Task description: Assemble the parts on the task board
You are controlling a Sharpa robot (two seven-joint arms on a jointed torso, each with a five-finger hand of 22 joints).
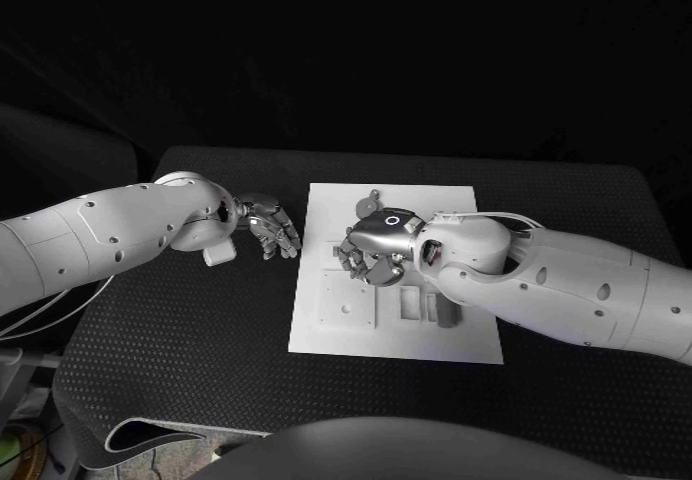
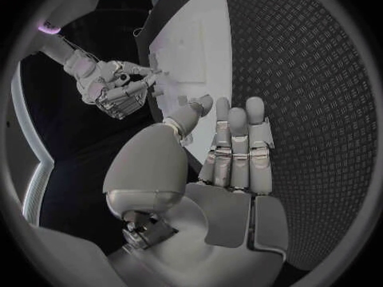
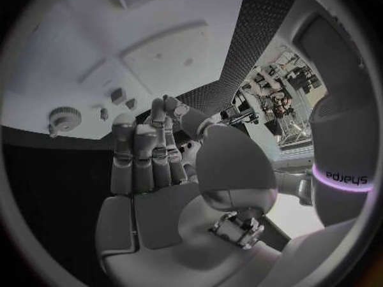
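The white task board lies in the middle of the black table. A round grey part sits near its far edge, also seen as a toothed disc. More grey parts lie by the slots on the board's right side. My right hand hovers over the board's middle, fingers curled toward the thumb, thumb tip against a fingertip; whether anything is pinched there is hidden. My left hand is off the board's left edge, fingers apart, holding nothing.
Small recesses and low raised blocks mark the board's near left. Bare black table lies left and in front of the board. My right forearm crosses the board's right edge.
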